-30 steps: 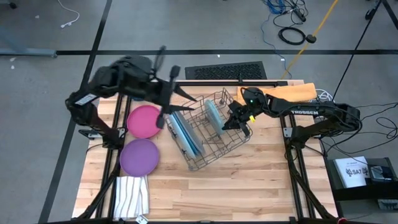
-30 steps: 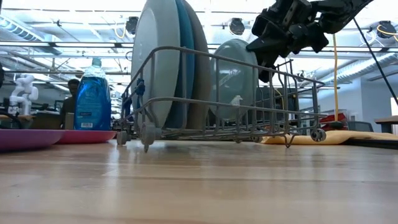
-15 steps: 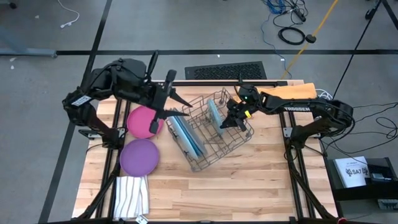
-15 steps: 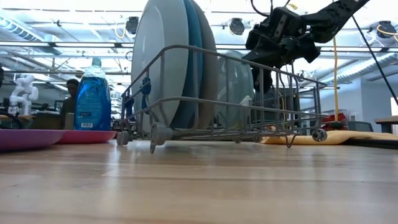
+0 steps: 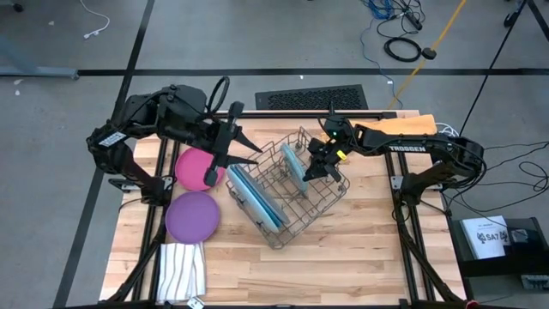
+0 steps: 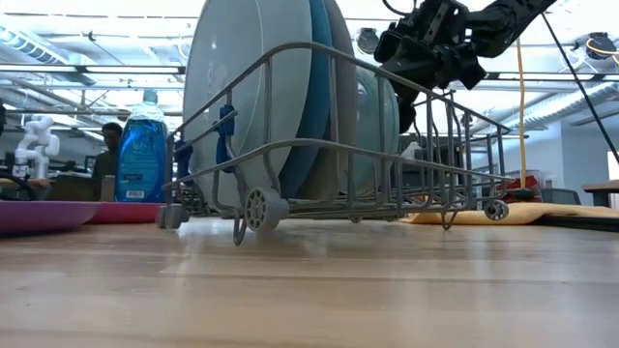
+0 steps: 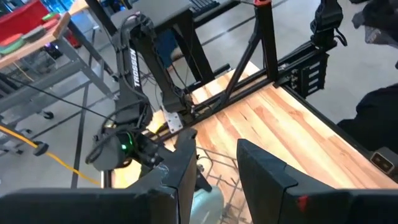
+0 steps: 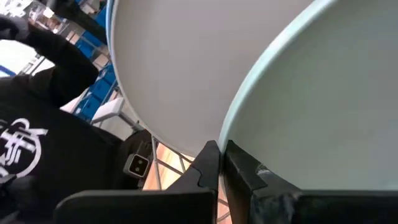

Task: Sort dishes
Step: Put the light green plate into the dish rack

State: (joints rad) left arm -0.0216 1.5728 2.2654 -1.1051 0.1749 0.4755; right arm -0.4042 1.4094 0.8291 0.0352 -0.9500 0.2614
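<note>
A wire dish rack [image 5: 287, 193] stands in the middle of the table. The grey, light blue and dark blue plates [image 5: 253, 196] stand on edge in its left part. The pale teal plate [image 5: 294, 160] stands on edge toward its right. My right gripper [image 5: 312, 168] is shut on this plate's rim, seen close up in the right wrist view [image 8: 222, 163]. My left gripper [image 5: 243, 148] is open above the rack's far left corner, touching nothing that shows. The magenta plate [image 5: 197, 167] and the purple plate [image 5: 190, 216] lie flat on the table at the left. My right gripper pinches the pale teal plate's upper rim [image 8: 231, 138] between its two fingers. It comes from above and from the table's right, slanting down [image 6: 418, 68]. The plate stands upright in the rack, its lower edge among the wires.
A striped white cloth [image 5: 182, 271] lies at the near left corner. An orange pad [image 5: 403, 127] lies at the far right edge. A blue dish soap bottle [image 6: 143, 147] shows beyond the plates in the low view. Bare wood lies toward the near edge [image 5: 326, 275].
My right gripper, shut on the pale teal plate, has gone a little toward the table's left. The rack has turned on the table, its near left end swinging toward the near edge. My left gripper has stayed by the rack's far left corner.
</note>
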